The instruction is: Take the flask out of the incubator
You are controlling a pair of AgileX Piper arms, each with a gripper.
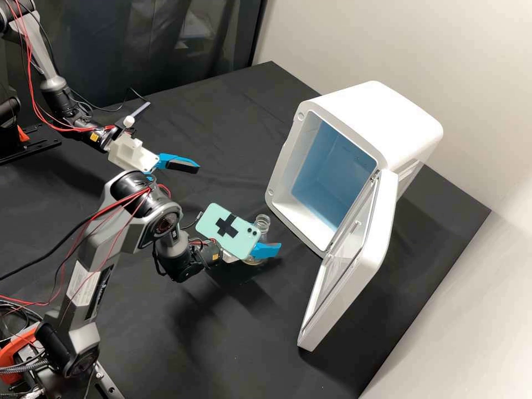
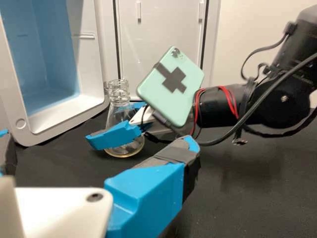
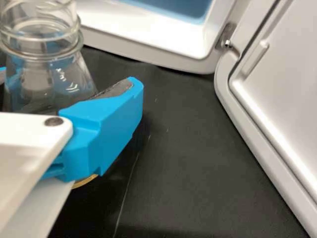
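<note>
**Desk:** What have the fingers got?

**Photographer:** The right arm's fingers (image 3: 104, 124) are closed in to the width of the flask (image 3: 39, 64). One blue finger sits on either side of its lower cone, and they look to be pressing the glass. The left arm's fingers (image 2: 148, 198) are spread wide with nothing between them.

**Desk:** And where is the flask?

**Photographer:** Outside the incubator (image 1: 282, 166), just in front of its open mouth. It stands upright on the bench (image 1: 221, 332), neck up and clear glass, with its base on the black surface. The incubator's door (image 1: 354, 260) hangs fully open beside it.

**Desk:** Which way is it held?

**Photographer:** From the side away from the incubator. The fingertips point toward the mouth and cross the flask's upright axis at right angles. The left arm's fingers are well away from the incubator, much farther from it than the flask is. A mint-green phone (image 1: 230, 228) rides on the right wrist.

**Desk:** What does the next move turn on?

**Photographer:** By my reading the flask is already out. What remains is either to draw it straight back from the mouth, keeping it vertical, or to let go. The right arm is the one placed to do that.
</note>
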